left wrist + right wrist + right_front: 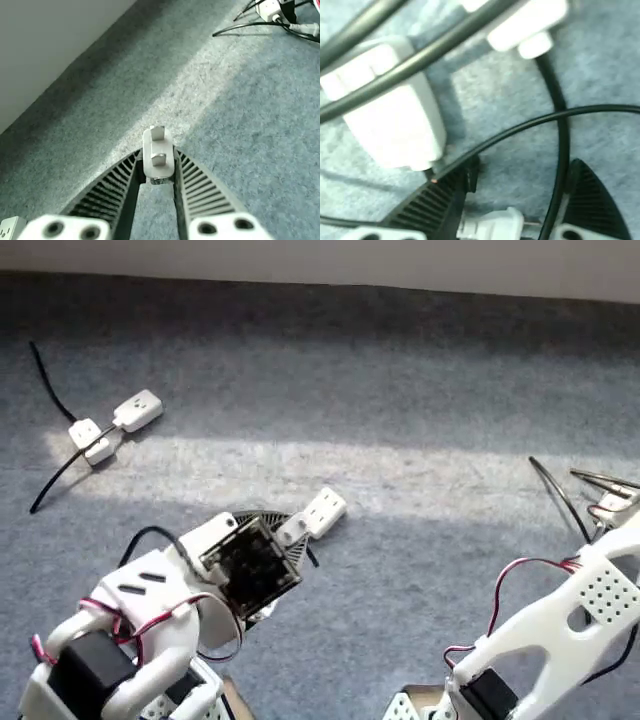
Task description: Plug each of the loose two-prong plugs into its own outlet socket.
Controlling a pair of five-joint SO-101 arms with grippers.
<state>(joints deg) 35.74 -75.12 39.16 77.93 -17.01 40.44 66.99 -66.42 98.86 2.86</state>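
Two-prong plug is held clenched at the tips of the left gripper, prongs turned up. Outlet socket lies on the carpet just beyond it, slots upward. Right gripper, jaws parted, sits well apart among cables.

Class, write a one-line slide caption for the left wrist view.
The left gripper, jaws shut on a white two-prong plug, over grey carpet.

A white plug inside my right hand is cut off and blurred; a socket is cropped too.
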